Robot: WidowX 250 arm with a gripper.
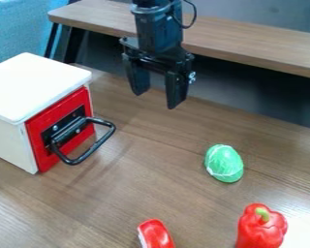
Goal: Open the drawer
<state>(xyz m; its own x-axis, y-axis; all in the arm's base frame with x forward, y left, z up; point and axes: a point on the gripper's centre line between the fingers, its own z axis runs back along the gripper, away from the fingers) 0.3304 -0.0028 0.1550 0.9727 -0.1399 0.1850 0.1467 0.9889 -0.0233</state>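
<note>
Above the wooden table [151, 189], in the camera view, we see the black gripper [158, 99] hanging down from the top edge, a little left of the middle. Its two fingers are spread apart, with a clear gap between them, and their tips point down toward the tabletop. We find it to the right of the white box [35, 82] and apart from it.

At the left of the same view, our drawer [81, 100] shows its red front, set flush in the face of the box, so we read it as closed. A black plate [67, 125] is fixed to that front, and from it a black loop handle [93, 149] sticks out over the table, toward our right. The gripper is up and to the right of this handle, not touching it.

Farther right on the table we have a green oval object [224, 163] with thin white streaks. Nearer the bottom right corner we see a red bell pepper [258, 231] with a green stem, and at the bottom edge, left of the pepper, a red object with a white stripe [156, 235], partly cut off by the frame. Behind the table we make out a long wooden bench top [255, 42], and at the upper left some light blue fabric [18, 31].
</note>
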